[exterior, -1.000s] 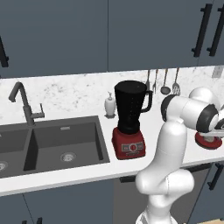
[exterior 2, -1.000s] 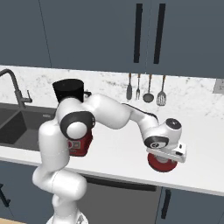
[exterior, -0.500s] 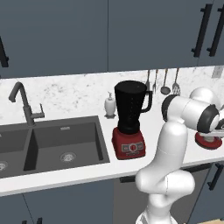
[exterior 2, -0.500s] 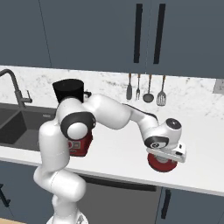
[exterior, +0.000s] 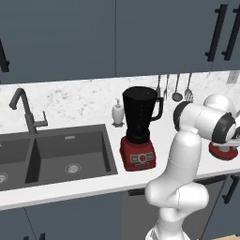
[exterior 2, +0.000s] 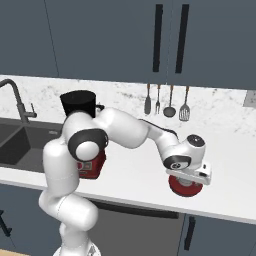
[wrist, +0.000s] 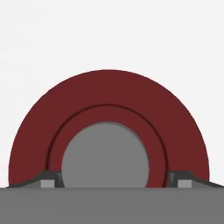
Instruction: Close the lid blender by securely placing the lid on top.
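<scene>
Left base view
Blender: your blender (exterior: 139, 129) stands upright on the counter (exterior: 84, 105), long axis vertical, handle toward the right, mouth open, just right of the sink (exterior: 56, 152).
Lid: the lid (exterior: 224, 151) lies flat near the counter's front edge, well right of the blender, half hidden by the arm.
Arm: it rises from the lower right and bends over the lid.

Right base view
Arm: you see it reach right across the counter, the gripper (exterior 2: 189, 176) pointing straight down onto the lid (exterior 2: 185, 186).
Room: bare counter lies between lid and blender (exterior 2: 82, 135); utensils (exterior 2: 167, 101) hang on the back wall, well behind.

Hand view
Lid: you look down on its red ring (wrist: 109, 127) with a grey centre, flat on the white counter.
Fingers: the tips (wrist: 48, 179) sit wide apart, one on each side of the grey centre; you cannot tell if they touch it.
</scene>
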Available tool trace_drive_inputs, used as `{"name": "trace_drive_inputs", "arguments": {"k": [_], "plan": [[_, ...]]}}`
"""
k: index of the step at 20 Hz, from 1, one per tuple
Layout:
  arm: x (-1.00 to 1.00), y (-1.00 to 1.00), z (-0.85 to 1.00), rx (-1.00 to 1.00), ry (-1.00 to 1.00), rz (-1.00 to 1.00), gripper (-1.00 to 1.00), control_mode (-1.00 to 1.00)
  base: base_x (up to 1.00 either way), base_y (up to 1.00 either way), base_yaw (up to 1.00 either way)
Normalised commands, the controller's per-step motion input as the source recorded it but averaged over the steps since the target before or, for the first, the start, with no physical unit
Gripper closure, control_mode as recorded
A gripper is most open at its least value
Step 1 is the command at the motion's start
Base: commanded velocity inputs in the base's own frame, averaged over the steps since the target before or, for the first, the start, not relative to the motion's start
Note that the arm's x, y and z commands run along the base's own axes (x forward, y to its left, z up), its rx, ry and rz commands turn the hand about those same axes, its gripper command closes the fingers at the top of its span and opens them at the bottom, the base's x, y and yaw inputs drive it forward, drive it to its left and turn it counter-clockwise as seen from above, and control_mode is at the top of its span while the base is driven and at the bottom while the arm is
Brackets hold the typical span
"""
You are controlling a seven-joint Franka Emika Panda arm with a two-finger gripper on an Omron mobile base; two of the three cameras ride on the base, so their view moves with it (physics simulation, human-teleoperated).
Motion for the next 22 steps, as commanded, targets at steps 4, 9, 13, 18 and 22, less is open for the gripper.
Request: {"name": "trace_drive_inputs", "arguments": {"k": [4, 9, 13, 18, 22], "plan": [[0.00, 0.30, -0.32, 0.00, 0.00, 0.00, 1.00, -1.00, 0.00, 0.00, 0.00], [0.00, 0.29, -0.30, 0.00, 0.00, 0.00, 1.00, -1.00, 0.00, 0.00, 0.00], [0.00, 0.25, -0.23, 0.00, 0.00, 0.00, 1.00, -1.00, 0.00, 0.00, 0.00], [0.00, 0.00, -0.01, 0.00, 0.00, 0.01, 1.00, -1.00, 0.00, 0.00, 0.00], [-0.08, 0.03, -0.04, 0.00, -0.04, 0.00, 1.00, -1.00, 0.00, 0.00, 0.00]]}}
